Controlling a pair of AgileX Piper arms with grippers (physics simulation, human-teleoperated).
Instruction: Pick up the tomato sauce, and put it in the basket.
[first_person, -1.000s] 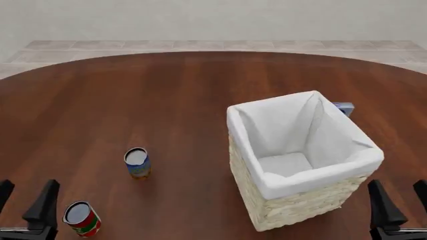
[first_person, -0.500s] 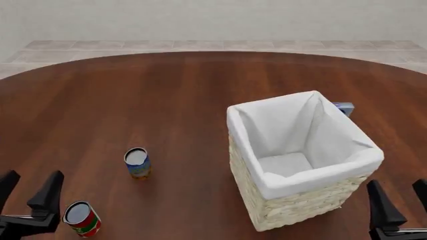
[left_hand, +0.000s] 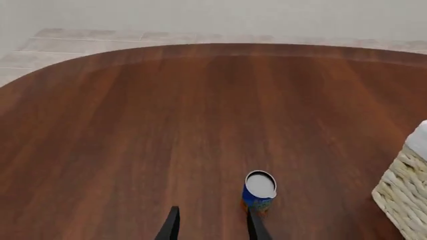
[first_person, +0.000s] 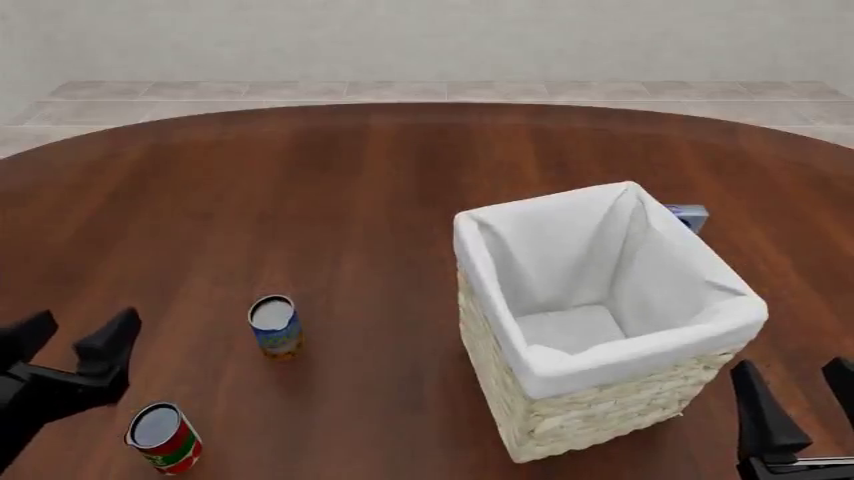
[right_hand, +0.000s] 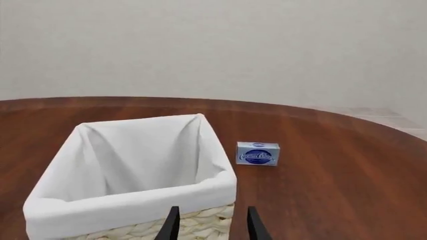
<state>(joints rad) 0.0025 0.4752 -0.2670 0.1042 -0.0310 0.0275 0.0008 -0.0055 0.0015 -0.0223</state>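
Observation:
The tomato sauce (first_person: 166, 438), a small can with a red label and silvery top, stands upright near the table's front left edge. It is out of both wrist views. My left gripper (first_person: 74, 336) is open and empty, hovering above and just left of the can; its fingertips (left_hand: 172, 225) show in the left wrist view. The basket (first_person: 607, 385), tall pale wicker with a white liner, stands right of centre and shows in the right wrist view (right_hand: 120, 200) and the left wrist view (left_hand: 403, 197). My right gripper (first_person: 798, 392) is open and empty beside the basket's near right corner.
A blue-and-orange labelled can (first_person: 275, 327) stands upright between the tomato sauce and the basket, and it also shows in the left wrist view (left_hand: 259, 191) close to the fingertips. A small blue box (right_hand: 257, 153) lies behind the basket.
My left gripper has risen and moved forward over the table, tilting from beside the tomato sauce. The right gripper has barely moved. Cans and basket stand as before.

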